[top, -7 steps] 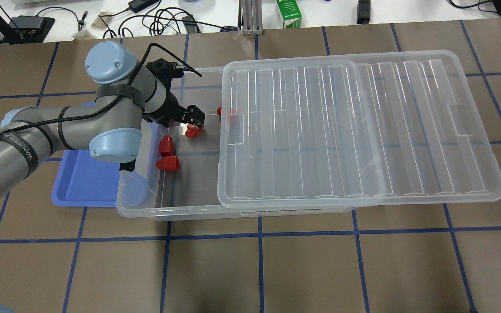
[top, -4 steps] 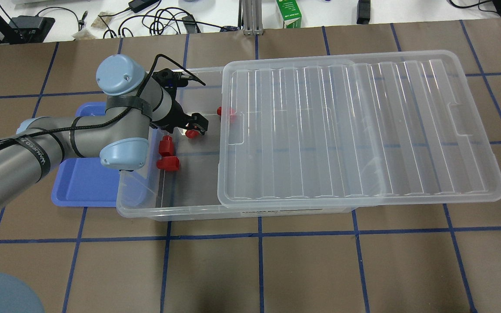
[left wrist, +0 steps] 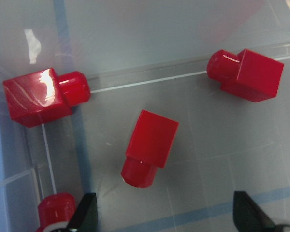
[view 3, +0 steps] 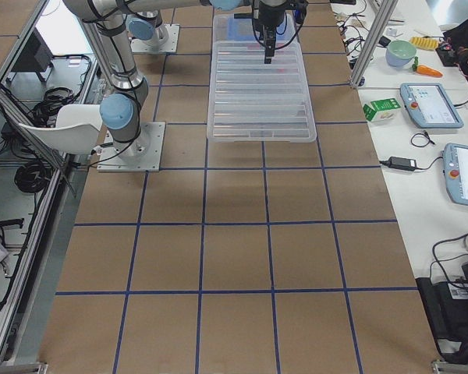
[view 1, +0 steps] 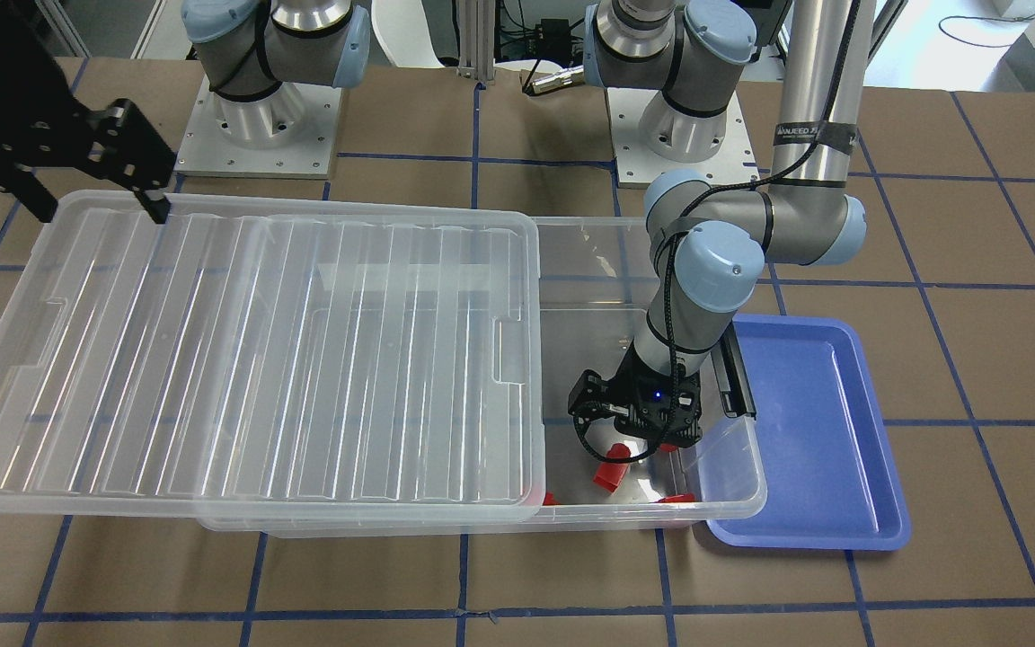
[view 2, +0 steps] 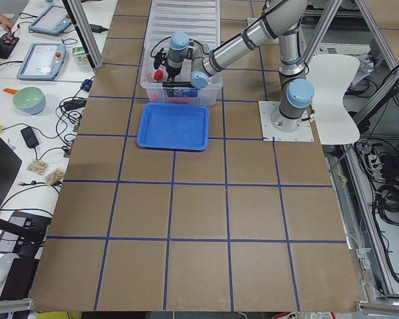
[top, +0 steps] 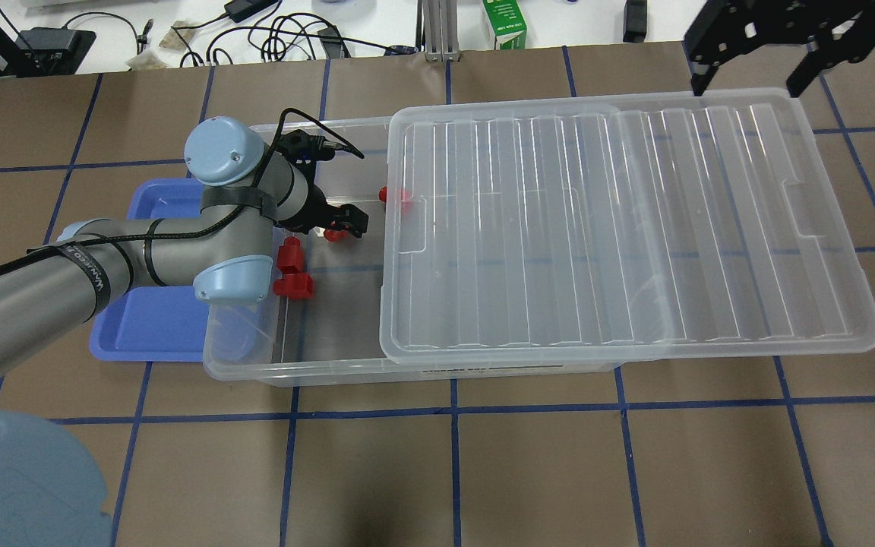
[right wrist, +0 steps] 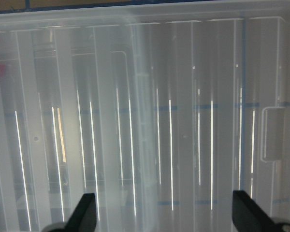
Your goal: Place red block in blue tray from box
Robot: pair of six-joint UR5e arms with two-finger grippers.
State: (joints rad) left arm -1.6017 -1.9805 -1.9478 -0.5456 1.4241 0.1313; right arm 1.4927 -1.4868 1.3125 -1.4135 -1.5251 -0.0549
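The box [top: 255, 365] has its clear lid [top: 597, 228] slid off its left end. Several red blocks lie in the open end. My left gripper [top: 342, 224] is open, down inside the box over one red block [left wrist: 150, 145] that lies on the floor ahead of its fingertips [left wrist: 84, 212]. Other red blocks [left wrist: 38, 96] [left wrist: 246, 75] lie further off. The blue tray [top: 141, 319] sits beside the box, partly under my left arm. My right gripper [top: 775, 45] is open and empty over the lid's far right corner.
A black latch bar [view 1: 738, 377] hangs on the box's short end next to the tray. Two red blocks [top: 289, 254] [top: 293, 286] lie beside my left wrist, another [top: 396, 195] at the lid's edge. A green carton [top: 503, 23] and cables lie beyond the table.
My left arm has pushed lower into the box, the gripper now over the red block. My right gripper has moved left into the overhead view.
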